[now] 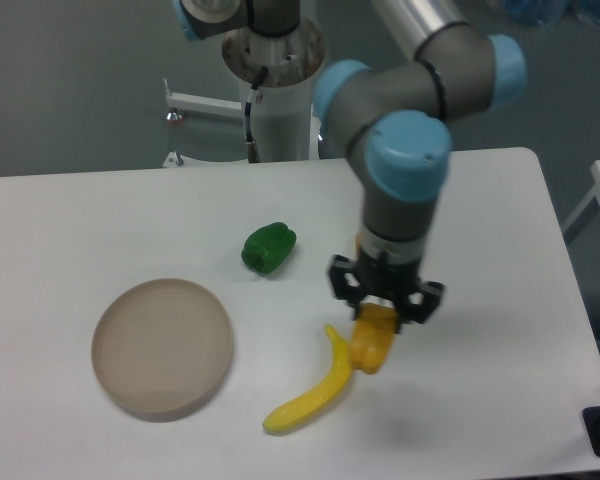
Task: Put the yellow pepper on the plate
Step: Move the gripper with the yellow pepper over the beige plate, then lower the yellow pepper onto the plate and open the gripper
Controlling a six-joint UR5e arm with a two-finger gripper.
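The yellow pepper (373,342) is a small golden-yellow block right under my gripper (382,312), right of the table's middle. Its top sits between the black fingers, which look closed on it. Its lower part overlaps the upper end of the banana in this view, but it hangs well clear of the table. The plate (162,347) is a round tan disc with a low rim at the front left of the table, well to the left of the gripper, and nothing lies on it.
A long curved yellow banana (310,395) lies just left of and below the gripper. A green pepper (269,247) sits in the table's middle, between plate and arm. The arm's base (275,60) stands at the back edge.
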